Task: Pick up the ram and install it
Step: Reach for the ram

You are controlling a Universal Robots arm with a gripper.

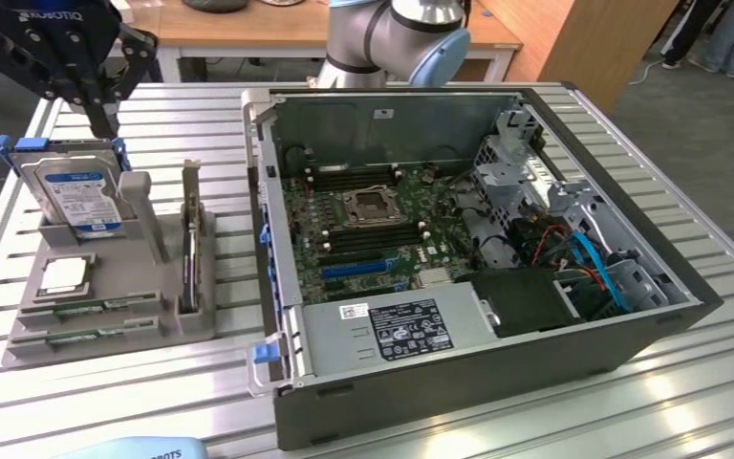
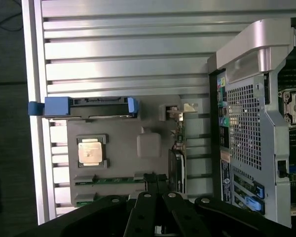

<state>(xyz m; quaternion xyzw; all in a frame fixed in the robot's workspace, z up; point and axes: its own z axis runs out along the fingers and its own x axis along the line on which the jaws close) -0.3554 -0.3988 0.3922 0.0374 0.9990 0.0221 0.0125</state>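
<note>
We look slantwise down, from close by, onto the open computer case (image 1: 469, 258) in the exterior view. The wrist view looks straight down past the gripper (image 2: 155, 178) beside it. Both share the parts stand (image 2: 118, 148) alongside that case.

In the wrist view the tool (image 2: 155, 177) covers one end of one ram stick (image 2: 108, 180), and its dark body hides most of the second ram stick (image 2: 86, 201). The computer case (image 2: 251, 98) runs off that picture's edge. In the exterior view the tool's upper part and the arm (image 1: 399, 38) are cut off at the top; the label (image 1: 403, 330) on the power supply (image 1: 329, 346) is too small to read.
</note>
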